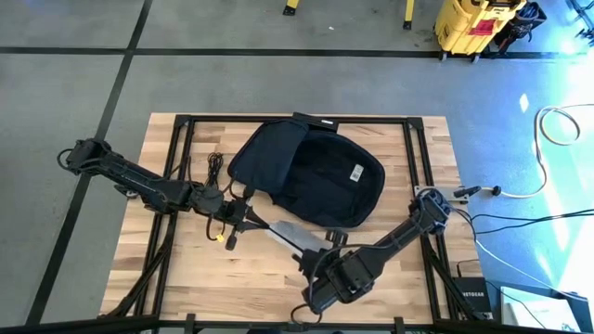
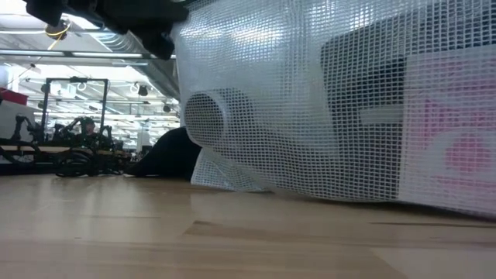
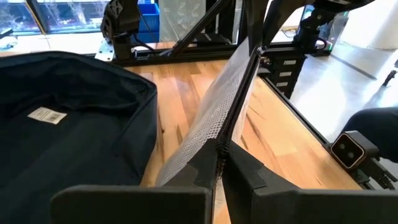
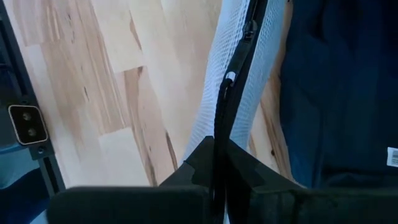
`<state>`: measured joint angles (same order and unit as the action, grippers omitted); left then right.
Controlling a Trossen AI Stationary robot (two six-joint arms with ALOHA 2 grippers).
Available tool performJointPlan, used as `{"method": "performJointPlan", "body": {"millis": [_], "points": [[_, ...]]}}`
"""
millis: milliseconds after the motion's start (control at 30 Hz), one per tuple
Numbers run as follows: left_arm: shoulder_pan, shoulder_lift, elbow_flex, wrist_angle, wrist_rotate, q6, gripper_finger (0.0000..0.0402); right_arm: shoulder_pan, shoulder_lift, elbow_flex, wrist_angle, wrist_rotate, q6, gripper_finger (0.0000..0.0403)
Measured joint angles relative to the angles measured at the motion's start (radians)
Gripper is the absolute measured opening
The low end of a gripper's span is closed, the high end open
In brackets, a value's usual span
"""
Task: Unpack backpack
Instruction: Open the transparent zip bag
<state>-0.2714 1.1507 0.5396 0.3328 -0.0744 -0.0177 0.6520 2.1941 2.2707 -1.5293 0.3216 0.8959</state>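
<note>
High view showed the backpack (image 1: 311,174) lying open near the middle of the wooden table (image 1: 167,278), toward its far side, while both grippers clamped opposite ends of a white mesh pouch (image 1: 290,234) stretched just in front of it. Left gripper (image 3: 219,163) and right gripper (image 4: 217,158) each had their fingers pinched shut on the pouch's dark zipper edge, but what was inside could not be made out. At table level the mesh filled most of the low view, hiding all but a dark sliver of the bag.
</note>
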Motion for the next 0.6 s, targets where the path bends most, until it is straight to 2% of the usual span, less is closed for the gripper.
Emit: {"method": "performJointPlan", "body": {"millis": [200,400,533,600], "points": [[0.0,0.0,0.0,0.001,0.002,0.0,0.0,0.042,0.0,0.0,-0.025,0.004,0.061,0.0001],[0.006,-0.001,-0.003,-0.014,-0.041,-0.001,0.0001,0.114,0.0,-0.001,-0.06,-0.105,0.123,0.0001],[0.009,-0.001,-0.003,0.0,-0.033,-0.005,0.0001,0.133,0.0,-0.001,-0.046,-0.031,0.162,0.0001],[0.01,-0.001,-0.003,0.026,0.022,-0.028,0.0001,0.133,-0.002,-0.001,-0.045,-0.024,0.177,0.0001]]}}
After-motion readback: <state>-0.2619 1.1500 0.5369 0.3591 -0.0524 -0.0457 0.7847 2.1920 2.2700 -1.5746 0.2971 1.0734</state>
